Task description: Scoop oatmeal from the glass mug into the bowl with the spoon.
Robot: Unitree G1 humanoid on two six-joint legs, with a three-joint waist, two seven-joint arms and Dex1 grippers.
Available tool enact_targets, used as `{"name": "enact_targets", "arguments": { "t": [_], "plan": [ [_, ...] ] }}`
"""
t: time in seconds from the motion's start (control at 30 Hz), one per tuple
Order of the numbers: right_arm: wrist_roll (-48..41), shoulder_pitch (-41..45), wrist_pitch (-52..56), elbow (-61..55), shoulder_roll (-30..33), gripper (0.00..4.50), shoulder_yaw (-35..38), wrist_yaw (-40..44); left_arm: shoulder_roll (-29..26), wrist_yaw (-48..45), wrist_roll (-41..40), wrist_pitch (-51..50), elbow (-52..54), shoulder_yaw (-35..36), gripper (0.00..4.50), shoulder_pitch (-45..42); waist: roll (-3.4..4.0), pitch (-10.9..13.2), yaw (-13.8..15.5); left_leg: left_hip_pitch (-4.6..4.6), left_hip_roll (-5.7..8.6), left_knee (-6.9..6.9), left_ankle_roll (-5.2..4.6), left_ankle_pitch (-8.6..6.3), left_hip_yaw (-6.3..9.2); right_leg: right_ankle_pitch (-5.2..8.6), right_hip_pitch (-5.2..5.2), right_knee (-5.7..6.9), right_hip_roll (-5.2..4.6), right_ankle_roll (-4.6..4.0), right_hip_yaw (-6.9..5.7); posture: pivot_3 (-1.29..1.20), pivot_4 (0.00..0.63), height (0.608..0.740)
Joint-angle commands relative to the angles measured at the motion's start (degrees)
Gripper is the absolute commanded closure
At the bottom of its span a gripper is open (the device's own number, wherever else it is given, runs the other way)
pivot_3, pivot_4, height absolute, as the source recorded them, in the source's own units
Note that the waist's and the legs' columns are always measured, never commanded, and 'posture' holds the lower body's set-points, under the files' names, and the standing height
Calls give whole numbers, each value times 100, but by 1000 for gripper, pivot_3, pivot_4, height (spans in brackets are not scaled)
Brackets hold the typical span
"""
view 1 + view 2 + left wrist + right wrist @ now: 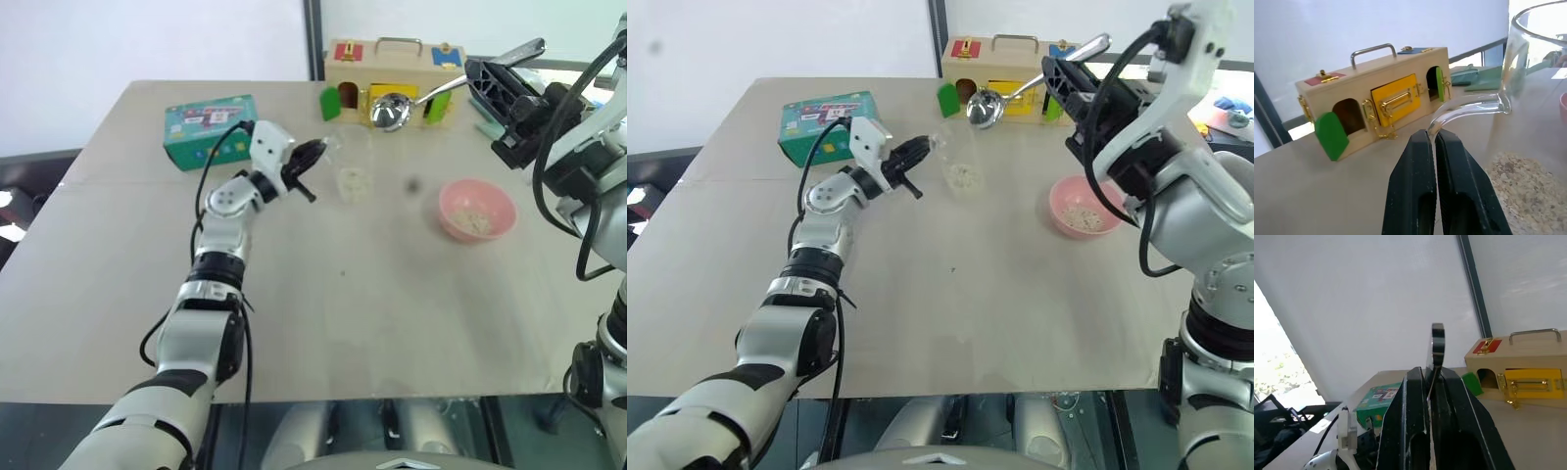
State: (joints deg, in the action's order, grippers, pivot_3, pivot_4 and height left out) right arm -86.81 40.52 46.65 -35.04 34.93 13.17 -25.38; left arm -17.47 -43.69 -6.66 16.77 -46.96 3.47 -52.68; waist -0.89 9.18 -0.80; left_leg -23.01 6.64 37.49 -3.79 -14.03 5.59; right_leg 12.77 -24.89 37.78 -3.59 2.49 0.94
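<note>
The left gripper's (1434, 139) fingers pinch the glass mug's (354, 166) handle to steady it; the right gripper (502, 86) clamps the spoon (394, 110), raised between mug and bowl (477, 210).

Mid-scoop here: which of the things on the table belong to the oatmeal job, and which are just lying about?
In the job:
- glass mug, handle pinched by the left gripper
- oatmeal in the mug
- spoon, held in the right gripper
- pink bowl, some oatmeal already inside

Lying about:
- wooden latch box
- green carton
</note>
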Motion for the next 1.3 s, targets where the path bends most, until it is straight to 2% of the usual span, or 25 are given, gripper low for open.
{"name": "enact_targets", "arguments": {
  "t": [0.03, 0.27, 0.4, 0.5, 0.67, 0.77, 0.9, 1.1, 1.3],
  "plan": [
    [185, -27, -51, -187, 110, 4500, -207, 73, 28, 64, 79, 280, 383, -113, 4484, -177, 0, 0, 4, 0, 0, 0, 0, 0, 0, 0, 0, 1, 0, 0, 0, 0, 150, 740],
    [1402, -41, 335, 126, 563, 4500, -852, 661, 17, 106, 217, 559, 591, -294, 4484, -167, 0, 0, 20, -3, 0, 4, -1, 0, 0, 0, -1, 1, 0, 0, -2, 0, 150, 740],
    [2711, 114, 604, 267, 1047, 4500, -1648, 1360, 73, 279, 414, 749, 578, -445, 4484, -290, 0, 0, 16, -3, 0, 4, -1, 0, -1, 0, -2, 1, 0, 0, -1, 0, 150, 740],
    [3554, 323, 593, 525, 975, 4500, -2178, 1744, 113, 403, 498, 859, 545, -487, 4484, -352, 0, 0, 14, -5, 0, 5, -1, 0, -2, 0, -4, 0, 1, 0, -2, 0, 150, 740],
    [3574, 580, 650, 1126, 224, 4500, -2034, 2284, 290, 616, 601, 1047, 492, -586, 4484, -294, 0, 0, 20, -5, 0, 7, 0, 0, -3, 0, -4, 1, 1, 0, 0, 0, 150, 740],
    [3581, 609, 782, 1150, 49, 4500, -1830, 2460, 363, 634, 602, 1155, 513, -620, 4484, -154, 0, 0, 19, -12, 0, 8, 0, 0, -2, 0, -12, 1, 0, 0, -1, 0, 150, 740],
    [3124, 561, 1098, 924, -174, 4500, -1352, 2505, 416, 560, 469, 1071, 679, -584, 4484, 133, 2, -1, 10, -95, 0, 72, 0, 0, 11, -1, -76, 25, 5, 0, -13, 0, 150, 740],
    [2981, 525, 1557, 687, -85, 4500, -1454, 3098, 519, 503, -38, 228, 1381, -393, 4484, 821, 2, -2, 6, -97, 1, 77, -1, 0, 11, -1, -75, 27, 4, 1, -13, 0, 150, 740],
    [3389, 548, 1724, 566, 121, 4500, -1927, 3756, 517, 622, -257, -490, 2257, -356, 4484, 1551, 3, -2, 7, -96, 1, 79, -1, 0, 9, -1, -75, 30, 4, 1, -12, 0, 150, 740]
  ]
}}
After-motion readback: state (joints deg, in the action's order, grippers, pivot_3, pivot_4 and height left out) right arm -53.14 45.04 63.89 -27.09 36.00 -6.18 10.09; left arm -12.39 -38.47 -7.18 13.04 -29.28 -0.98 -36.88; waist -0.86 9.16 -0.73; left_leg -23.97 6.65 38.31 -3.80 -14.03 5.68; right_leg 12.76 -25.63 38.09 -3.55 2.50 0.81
